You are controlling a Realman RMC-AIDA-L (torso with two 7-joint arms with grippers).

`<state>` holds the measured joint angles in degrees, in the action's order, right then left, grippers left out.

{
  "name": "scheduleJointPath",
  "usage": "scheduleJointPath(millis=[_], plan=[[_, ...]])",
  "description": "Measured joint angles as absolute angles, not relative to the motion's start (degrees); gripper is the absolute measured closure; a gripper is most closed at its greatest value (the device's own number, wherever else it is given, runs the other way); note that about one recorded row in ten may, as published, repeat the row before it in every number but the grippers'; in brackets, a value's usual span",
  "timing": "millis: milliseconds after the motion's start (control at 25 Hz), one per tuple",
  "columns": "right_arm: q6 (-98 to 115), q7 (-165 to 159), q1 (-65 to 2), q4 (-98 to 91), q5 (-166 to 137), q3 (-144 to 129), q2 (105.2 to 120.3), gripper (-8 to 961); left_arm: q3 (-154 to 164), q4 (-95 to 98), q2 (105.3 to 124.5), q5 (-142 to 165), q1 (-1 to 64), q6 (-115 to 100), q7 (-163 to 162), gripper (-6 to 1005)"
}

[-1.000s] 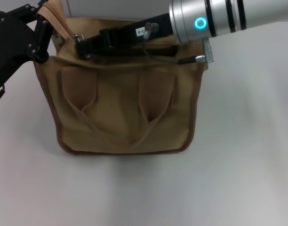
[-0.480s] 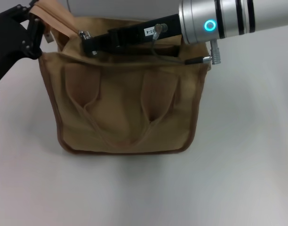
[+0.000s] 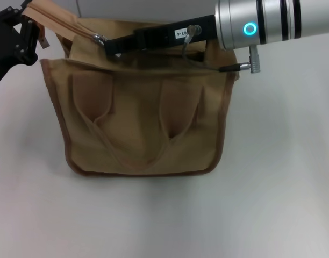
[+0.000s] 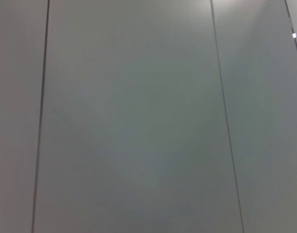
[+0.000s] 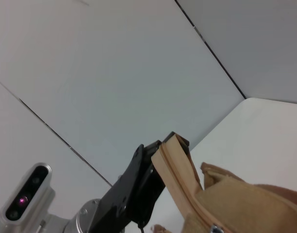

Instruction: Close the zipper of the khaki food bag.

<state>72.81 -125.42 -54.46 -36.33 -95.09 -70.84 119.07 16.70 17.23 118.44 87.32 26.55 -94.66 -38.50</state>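
Khaki canvas fills the middle of my head view, where the food bag (image 3: pixel 143 123) lies on a pale grey table (image 3: pixel 272 204) with one wide looped handle draped down the near face. My right gripper (image 3: pixel 102 42) reaches across the bag's upper edge from the right, its black fingers narrowed to a pinch at the small silver pull tab (image 3: pixel 98 37), which sits right at the fingertips on the zipper (image 3: pixel 62 20); the contact itself is too small for me to confirm a firm hold. Beyond that gripper's tip, toward my left, the zipper's tan tape runs up and away in a taut strip to the bag's far left corner. My left gripper (image 3: pixel 30 27) is at that corner, above and to the left of the bag's body, with its black fingers clamped on the end of the zipper strip. From my right wrist camera the same scene shows from the other side: the tan strip (image 5: pixel 180 179) rises out of the bag and ends between the left gripper's black jaws (image 5: pixel 153 165). My left wrist camera sees only a grey panelled wall (image 4: pixel 139 121).
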Motion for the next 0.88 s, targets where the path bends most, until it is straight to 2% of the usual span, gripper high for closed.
scheduleJointPath(millis=[440, 720, 880], plan=[[73.0, -125.2, -50.7, -38.6, -95.6, -70.6, 118.62, 949, 16.7, 17.2, 118.39, 86.3, 26.8, -92.6, -38.5, 902], [73.2, -125.3, -46.4, -40.2, -95.6, -69.7, 117.22, 948, 16.7, 17.3, 118.39, 85.7, 27.0, -90.1, -38.5, 900], [73.9, -125.0, -44.9, -40.3, -95.6, -68.6, 116.9, 948, 16.7, 17.4, 118.35, 85.1, 26.7, -90.0, -38.5, 899]])
